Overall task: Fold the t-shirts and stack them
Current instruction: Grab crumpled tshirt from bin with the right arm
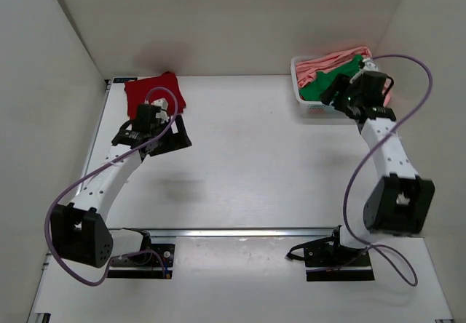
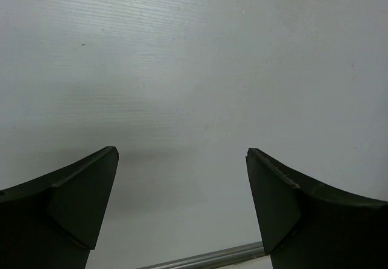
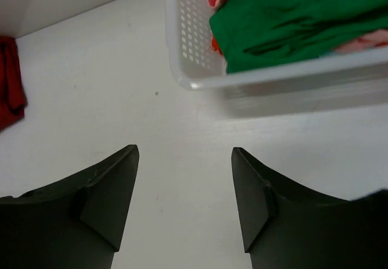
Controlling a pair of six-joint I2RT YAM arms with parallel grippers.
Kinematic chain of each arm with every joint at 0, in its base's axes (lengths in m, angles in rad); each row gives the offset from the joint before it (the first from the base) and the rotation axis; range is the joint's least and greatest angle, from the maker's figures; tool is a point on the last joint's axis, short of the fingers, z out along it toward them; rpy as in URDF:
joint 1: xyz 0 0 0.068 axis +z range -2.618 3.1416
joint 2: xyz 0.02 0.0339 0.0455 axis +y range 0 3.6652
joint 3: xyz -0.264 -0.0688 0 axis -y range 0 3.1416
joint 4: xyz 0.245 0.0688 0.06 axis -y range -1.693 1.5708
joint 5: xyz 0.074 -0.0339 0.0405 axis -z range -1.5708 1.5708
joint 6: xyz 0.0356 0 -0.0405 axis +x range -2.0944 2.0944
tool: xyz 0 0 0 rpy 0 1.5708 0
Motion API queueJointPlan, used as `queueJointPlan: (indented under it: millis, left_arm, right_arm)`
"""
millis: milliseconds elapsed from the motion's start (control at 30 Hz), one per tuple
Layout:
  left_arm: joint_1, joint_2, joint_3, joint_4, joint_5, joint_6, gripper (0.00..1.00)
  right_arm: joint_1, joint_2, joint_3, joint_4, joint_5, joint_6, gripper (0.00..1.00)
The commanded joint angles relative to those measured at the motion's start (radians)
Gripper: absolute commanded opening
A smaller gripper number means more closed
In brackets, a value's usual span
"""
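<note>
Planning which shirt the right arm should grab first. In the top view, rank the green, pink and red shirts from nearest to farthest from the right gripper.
From the right gripper:
1. Green shirt: front of the basket, right beside the gripper.
2. Pink shirt: back of the basket, behind the green one.
3. Red shirt: far across on the left, at the back.

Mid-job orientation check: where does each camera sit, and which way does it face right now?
Top external: above and behind the bases, looking down on the table; both arms show whole.
Left wrist: on the left arm, facing only the table; the open left gripper frames it.
Right wrist: on the right arm, facing the white basket with the green t-shirt; the open right gripper shows.
Shared: top and right wrist both show the white basket, green t-shirt and the red t-shirt.
</note>
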Motion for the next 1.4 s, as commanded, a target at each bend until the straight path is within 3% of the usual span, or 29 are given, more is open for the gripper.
queueJointPlan:
  millis: [0, 100, 200, 300, 367, 467, 667, 700, 733, 767, 800, 833, 867, 933, 1000, 1033, 1167, 1233, 1267, 1367]
  left_arm:
    - [-0.032, -0.07, 0.034, -0.037, -0.043, 0.07, 0.99]
    - [-0.026, -0.079, 0.019, -0.019, 0.0, 0.063, 0.99]
    - [-0.014, -0.07, -0.007, 0.006, 0.07, 0.035, 0.99]
    - [-0.014, -0.053, -0.042, 0.044, 0.136, 0.004, 0.98]
    - [-0.005, -0.048, -0.076, 0.067, 0.179, -0.022, 0.99]
    - [0.024, -0.064, -0.117, 0.067, 0.218, -0.04, 0.99]
    - [0.067, -0.133, -0.134, 0.024, 0.159, -0.017, 0.99]
    - [0.066, -0.136, -0.142, 0.033, 0.173, -0.019, 0.98]
    - [0.066, -0.139, -0.146, 0.048, 0.193, -0.022, 0.99]
    - [0.066, -0.142, -0.145, 0.065, 0.21, -0.014, 0.98]
    - [0.061, -0.14, -0.143, 0.091, 0.253, -0.006, 0.89]
    - [0.044, -0.139, -0.143, 0.114, 0.279, -0.002, 0.78]
    - [0.043, -0.133, -0.134, 0.118, 0.279, 0.004, 0.69]
    - [0.023, -0.122, -0.098, 0.124, 0.276, 0.003, 0.38]
    - [0.033, -0.116, -0.09, 0.148, 0.307, -0.008, 0.3]
    - [0.043, -0.11, -0.085, 0.157, 0.313, -0.017, 0.3]
    - [0.03, -0.088, -0.051, 0.17, 0.313, -0.023, 0.07]
    - [0.035, -0.079, -0.036, 0.18, 0.319, -0.023, 0.02]
    - [0.029, -0.065, -0.009, 0.182, 0.328, -0.043, 0.04]
    - [0.036, -0.064, 0.045, 0.167, 0.33, -0.043, 0.0]
  right_arm:
    - [-0.013, 0.158, 0.217, 0.075, 0.022, 0.0, 0.6]
    - [-0.068, 0.419, 0.45, -0.08, -0.055, 0.042, 0.64]
    - [-0.073, 0.724, 0.952, -0.321, -0.02, -0.013, 0.7]
    - [-0.073, 0.98, 1.22, -0.357, 0.011, -0.015, 0.7]
    - [-0.079, 1.043, 1.28, -0.332, 0.035, -0.007, 0.7]
    - [-0.067, 1.087, 1.219, -0.291, 0.057, 0.01, 0.7]
    - [-0.045, 1.174, 1.224, -0.349, 0.052, -0.01, 0.69]
    - [-0.048, 1.188, 1.257, -0.357, 0.043, -0.006, 0.66]
    - [-0.053, 1.193, 1.274, -0.357, 0.031, 0.003, 0.54]
    - [-0.056, 1.194, 1.291, -0.351, 0.014, 0.013, 0.35]
    - [-0.067, 1.177, 1.297, -0.344, 0.008, 0.01, 0.08]
    - [-0.068, 1.151, 1.31, -0.335, 0.003, 0.005, 0.0]
    - [-0.071, 1.139, 1.308, -0.325, 0.012, 0.003, 0.0]
    - [-0.065, 1.02, 1.313, -0.285, 0.017, -0.015, 0.0]
    - [-0.064, 0.916, 1.287, -0.242, -0.001, -0.02, 0.01]
    - [-0.064, 0.837, 1.275, -0.236, -0.009, 0.002, 0.0]
    - [0.022, 0.549, 1.178, -0.093, -0.129, -0.037, 0.0]
    - [0.082, 0.443, 1.195, -0.062, -0.144, 0.02, 0.0]
    - [0.156, 0.354, 1.169, -0.003, -0.188, 0.025, 0.0]
    - [0.203, 0.224, 1.031, 0.068, -0.228, 0.087, 0.0]
